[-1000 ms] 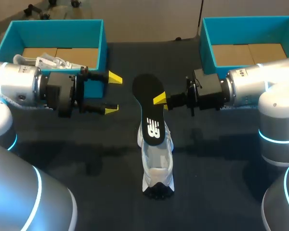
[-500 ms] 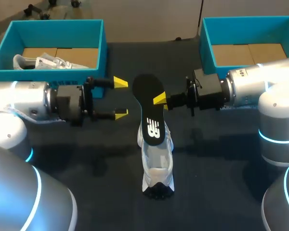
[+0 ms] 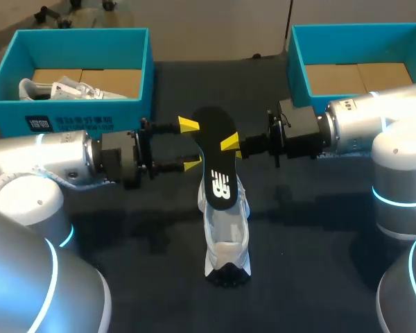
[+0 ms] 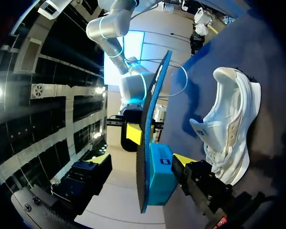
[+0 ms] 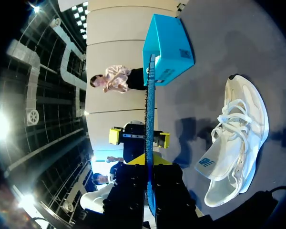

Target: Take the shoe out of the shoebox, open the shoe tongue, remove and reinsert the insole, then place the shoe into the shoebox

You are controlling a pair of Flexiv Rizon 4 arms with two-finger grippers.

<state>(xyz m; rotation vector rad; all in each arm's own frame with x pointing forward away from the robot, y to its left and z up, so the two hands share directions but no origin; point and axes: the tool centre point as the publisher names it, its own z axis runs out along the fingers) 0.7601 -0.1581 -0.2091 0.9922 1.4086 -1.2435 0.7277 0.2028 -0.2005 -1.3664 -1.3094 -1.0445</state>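
Right pincer grips the insole at frame centre, long axis running up-frame above the shoe. Left pincer is wide open and empty, just left of the insole's edge.

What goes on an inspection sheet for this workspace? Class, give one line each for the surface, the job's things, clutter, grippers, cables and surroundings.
Surface: dark table.
Job's things: white shoe on the table at the middle; black insole held above it; left shoebox holds a second shoe; right shoebox shows its cardboard floor.
Clutter: nothing seen.
Grippers: right gripper shut on the insole; left gripper open, one finger on either side of the insole's edge, not gripping it.
Cables: thin black cable looped at the right wrist.
Surroundings: people, pale wall and ceiling lights beyond the table.
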